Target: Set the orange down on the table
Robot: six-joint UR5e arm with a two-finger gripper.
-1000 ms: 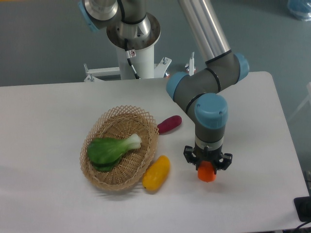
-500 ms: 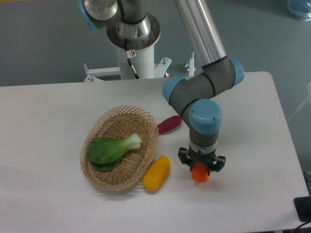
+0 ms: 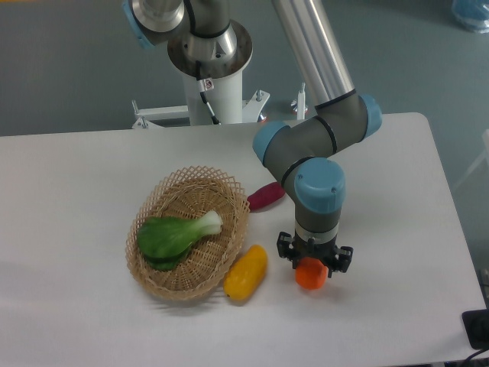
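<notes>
Currently: placement phase, release under way.
Gripper (image 3: 313, 265): pointing straight down, fingers opening around the orange (image 3: 311, 275) at its upper half.
Orange location: right-of-centre area of the table (image 3: 397, 229), at about 3 o'clock from the yellow fruit (image 3: 246, 271) and 5 o'clock from the purple vegetable (image 3: 266, 196).
Contact with table: appears touching or just above; the view does not settle this.
Handling, judged: light, firm, round; skin gives fair friction, so a moderate pinch across the widest part suffices.
Risk, judged: rolls if dropped; release only when seated.
Other items: wicker basket (image 3: 221, 252) holding a green leafy vegetable (image 3: 172, 235), at 9 o'clock.
</notes>
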